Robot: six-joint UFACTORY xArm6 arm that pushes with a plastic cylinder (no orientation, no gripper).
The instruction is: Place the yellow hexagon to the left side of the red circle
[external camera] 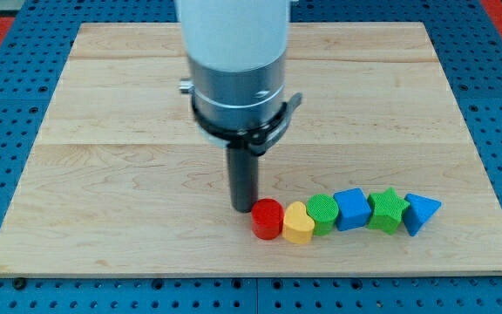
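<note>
The arm is standing upright, my tip touching the board just left of the red circle, grasping nothing. The yellow block is abutting the circle's right side.

My tip sits, perhaps touching, left of the block row low on the board.

1. The surface is being shown as pale, matt wood with visible grain.
2. The red circle and the yellow block are being seen as smooth and painted-looking.
3. The arm's collar is being shown as glossy and dark.
</note>
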